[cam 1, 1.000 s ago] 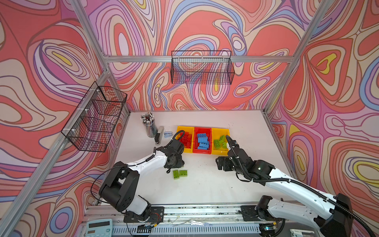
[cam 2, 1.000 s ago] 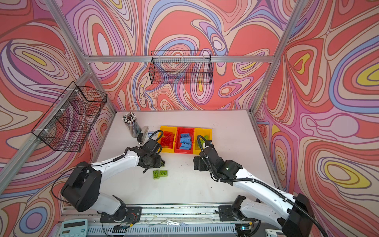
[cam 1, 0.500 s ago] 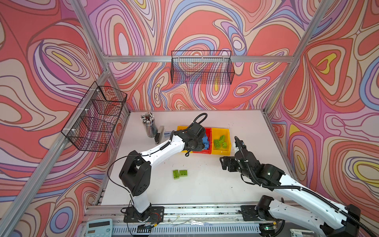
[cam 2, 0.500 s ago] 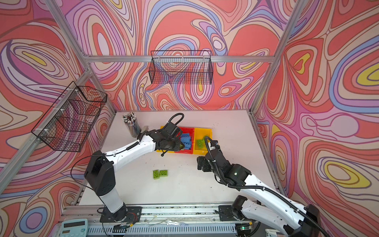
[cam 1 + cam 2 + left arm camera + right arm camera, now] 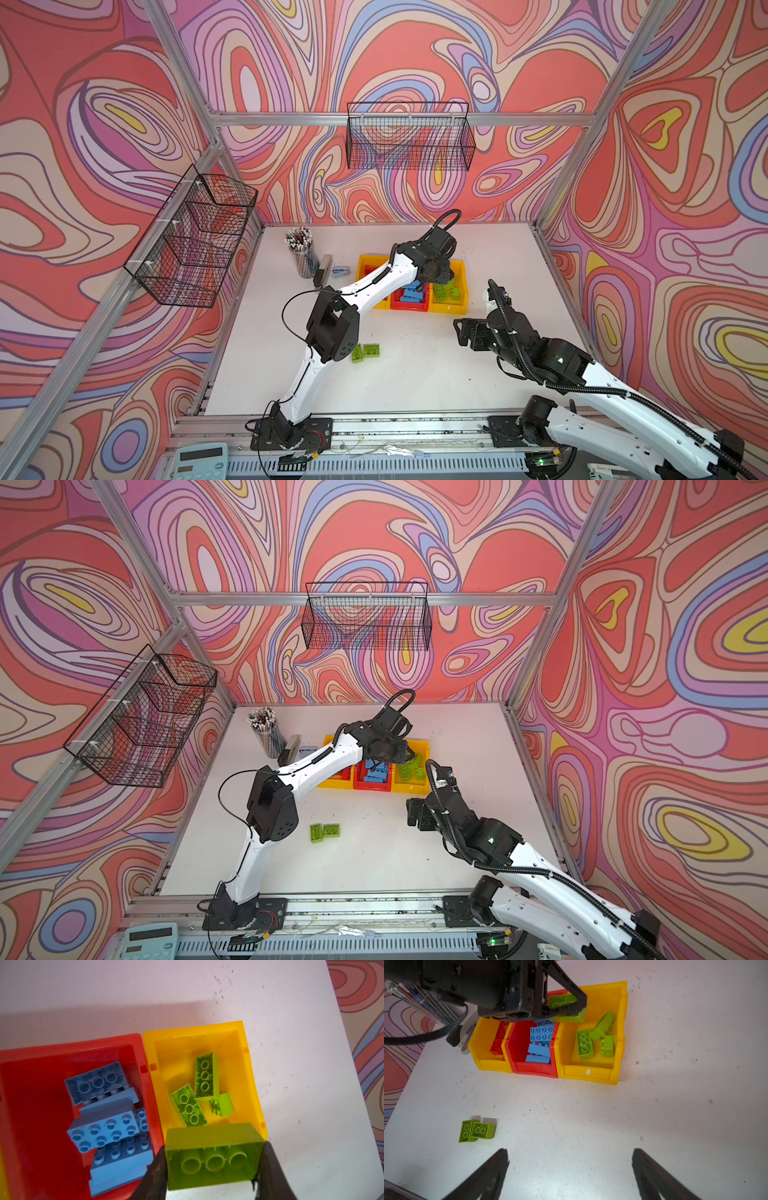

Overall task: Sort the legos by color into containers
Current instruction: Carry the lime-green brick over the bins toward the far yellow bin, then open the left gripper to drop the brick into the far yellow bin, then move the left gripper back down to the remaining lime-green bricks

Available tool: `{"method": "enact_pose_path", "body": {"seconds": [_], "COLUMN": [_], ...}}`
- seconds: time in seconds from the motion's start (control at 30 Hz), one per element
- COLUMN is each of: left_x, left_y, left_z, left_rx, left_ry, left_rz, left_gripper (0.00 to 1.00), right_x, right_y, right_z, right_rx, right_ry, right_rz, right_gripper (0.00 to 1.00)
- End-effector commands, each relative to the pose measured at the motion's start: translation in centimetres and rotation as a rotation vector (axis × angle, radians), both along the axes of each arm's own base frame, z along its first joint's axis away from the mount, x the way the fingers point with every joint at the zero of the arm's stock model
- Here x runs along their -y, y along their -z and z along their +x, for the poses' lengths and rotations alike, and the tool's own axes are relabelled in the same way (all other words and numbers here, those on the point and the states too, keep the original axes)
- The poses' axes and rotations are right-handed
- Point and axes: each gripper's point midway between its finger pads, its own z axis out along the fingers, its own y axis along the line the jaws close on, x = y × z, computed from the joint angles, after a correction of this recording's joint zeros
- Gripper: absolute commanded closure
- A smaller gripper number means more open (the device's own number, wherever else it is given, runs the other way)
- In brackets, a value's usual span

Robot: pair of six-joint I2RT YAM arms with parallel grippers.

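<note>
in the left wrist view we see the left gripper (image 5: pixel 214 1159) closed part-way on a held green brick (image 5: pixel 212 1147), with one dark finger pressed to each short end. the brick's hollow underside, with three tubes, faces the camera. it hangs above one end of the right yellow bin (image 5: pixel 252 1076). three green bricks (image 5: pixel 189 1106) lie in that bin: two show their hollow undersides and a smaller one rests on its side. beside it, the red bin (image 5: pixel 37 1053) holds a loose heap of blue bricks (image 5: pixel 106 1128).

only the right wrist view shows the whole joined row. the left yellow bin (image 5: pixel 488 1064), with red bricks (image 5: pixel 499 1038) inside, touches the red bin. this view also gives the clearest look at the right gripper (image 5: pixel 571 1159), whose jaws are spread wide with nothing between them, above the bare white table (image 5: pixel 612 1115). two loose green bricks (image 5: pixel 476 1131) touch each other on the table, well apart from the bins.

in both top views those two bricks lie just beside the elbow of the left arm (image 5: pixel 374 282). the arm crosses over the left yellow bin and hides much of it.
</note>
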Motion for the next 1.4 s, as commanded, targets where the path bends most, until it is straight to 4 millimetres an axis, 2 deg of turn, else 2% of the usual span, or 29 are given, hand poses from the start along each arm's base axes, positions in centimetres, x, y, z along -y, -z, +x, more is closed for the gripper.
{"method": "enact_pose_path", "body": {"seconds": [0.0,0.07,0.23,0.4,0.47,0.57,0.7,0.93,1.0,1.17,1.37], "left_x": [0.9,1.6,2.4,1.2,0.2,-2.4,-8.3,-19.2,-21.7,-25.5,-26.2], "left_y": [0.9,1.0,-0.1,-3.4,-4.7,-5.3,-3.6,3.2,4.7,6.8,8.4], "left_z": [0.5,0.9,1.2,0.2,-0.6,-2.5,-6.1,-14.8,-16.4,-18.6,-18.5], "left_rx": [-0.016,-0.012,-0.010,0.041,0.063,0.077,0.072,-0.047,-0.052,-0.062,-0.089], "left_ry": [0.002,-0.001,0.011,0.000,-0.008,-0.024,-0.088,-0.266,-0.320,-0.395,-0.434], "left_rz": [-0.011,-0.029,-0.058,-0.098,-0.115,-0.098,-0.001,0.118,0.142,0.197,0.171], "left_gripper": [0.57,0.51,0.22,0.13,0.12,0.13,0.13,0.13,0.13,0.13,0.15], "right_x": [1.0,1.2,1.6,1.5,1.4,0.8,-0.1,-2.1,-2.8,-4.5,-4.9], "right_y": [0.0,-0.2,-1.0,-1.1,-1.1,-1.1,-1.0,-0.3,-0.1,0.3,-0.2], "right_z": [-0.3,-0.4,-0.7,-0.5,-0.4,-0.1,0.2,1.2,1.5,2.0,2.0], "right_rx": [-0.006,-0.003,0.006,0.007,0.005,-0.003,-0.006,-0.025,-0.032,-0.058,-0.062], "right_ry": [0.030,0.034,0.043,0.045,0.042,0.027,0.005,-0.030,-0.045,-0.079,-0.080], "right_rz": [-0.024,-0.023,-0.013,-0.020,-0.026,-0.024,-0.013,-0.004,0.007,0.030,0.046], "right_gripper": [0.02,0.02,0.02,0.02,0.02,0.02,0.02,0.02,0.02,0.02,0.02]}}
